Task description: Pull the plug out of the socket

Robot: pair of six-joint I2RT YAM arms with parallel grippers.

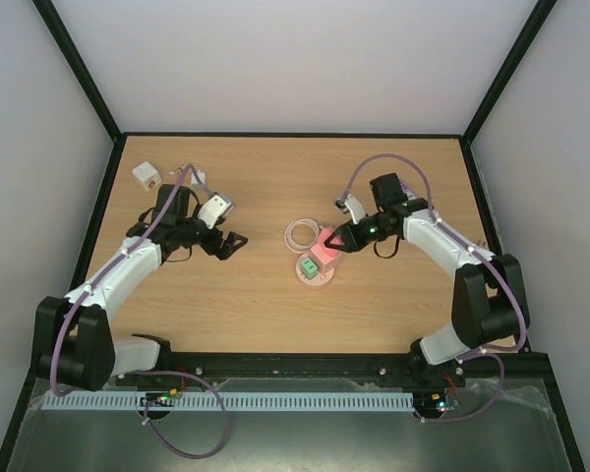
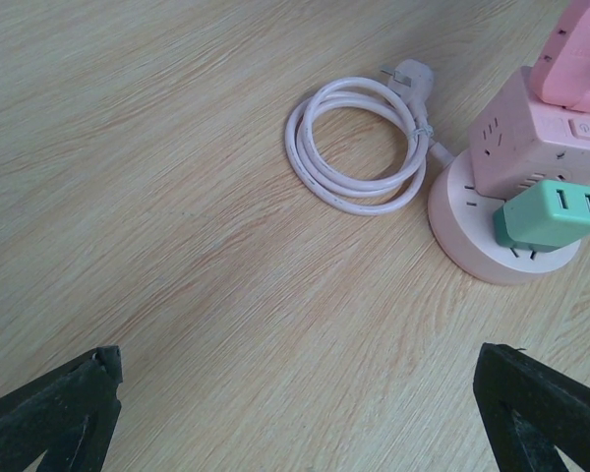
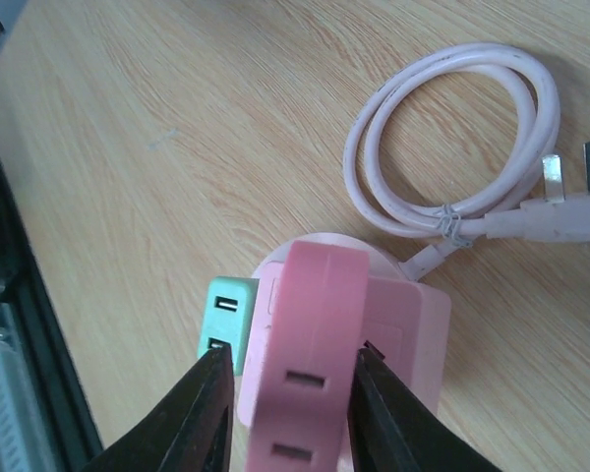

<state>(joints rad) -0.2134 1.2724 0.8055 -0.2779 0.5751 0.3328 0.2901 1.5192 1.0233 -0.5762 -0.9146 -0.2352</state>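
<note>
The socket (image 1: 318,277) is a pale pink round disc with a square pink block (image 2: 516,138) on top, lying mid-table beside its coiled cable (image 2: 359,147). A bright pink plug (image 3: 315,315) sits upright in the top of the block, and a green plug (image 3: 226,315) sits in the disc's top. My right gripper (image 3: 290,369) has its black fingers (image 3: 202,413) on both sides of the pink plug, still open. Well left of the socket, my left gripper (image 1: 234,243) stands open and holds nothing.
A small white adapter (image 1: 146,175) lies at the back left of the table. The cable's own pronged end (image 3: 570,182) rests on the wood just beyond the coil. Black frame rails (image 1: 305,135) border the table.
</note>
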